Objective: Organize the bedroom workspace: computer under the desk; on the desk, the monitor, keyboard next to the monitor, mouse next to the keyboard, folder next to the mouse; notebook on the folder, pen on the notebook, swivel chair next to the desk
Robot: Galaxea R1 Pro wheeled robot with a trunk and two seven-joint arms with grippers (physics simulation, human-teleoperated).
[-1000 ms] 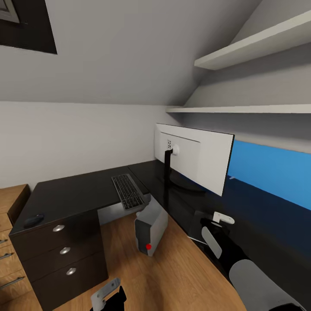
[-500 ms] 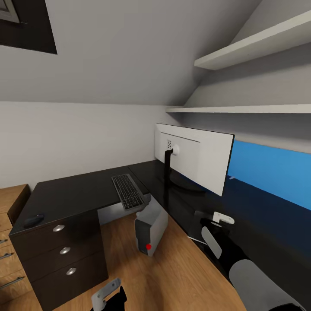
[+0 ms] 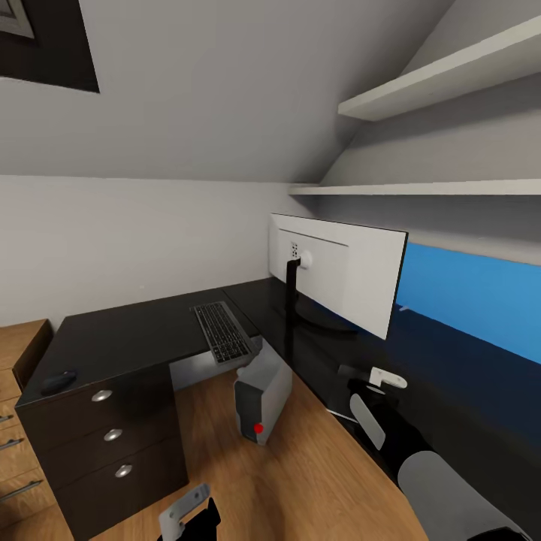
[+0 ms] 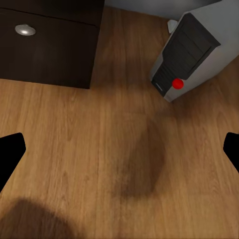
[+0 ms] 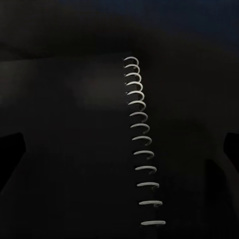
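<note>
— So where does everything stand right now?

— On the glossy black L-shaped tabletop (image 3: 135, 338), the wide monitor with its white back (image 3: 342, 270) sits on its round black base in the corner. The slim keyboard with dark grey keys (image 3: 222, 332) lies just beside it, one end poking over the tabletop's edge. A small dark mouse (image 3: 58, 382) rests well apart from the keyboard, above the black drawer unit with round silver knobs (image 3: 113, 436).

— And the small silver-grey computer tower (image 3: 261, 398)?

— It stands upright on the light wood floor (image 4: 99, 159) at the tabletop's inner corner, red button facing out.

— What about the pincers?

— The left pincer (image 4: 119, 149) hangs spread wide over bare floor, holding nothing. The right pincer (image 5: 119, 149) is also spread, hovering over a dark surface with a row of pale spiral rings (image 5: 142, 144), probably the notebook's binding. I can't make out the cover in that gloom.

— What could go wrong?

— With that wrist picture so dark, the right pincer could close on the rings alone, or miss and shove the booklet across the slick top. The right arm also sits near the monitor's base, so a wide swing might knock it. The overhanging keyboard could drop if bumped.
</note>
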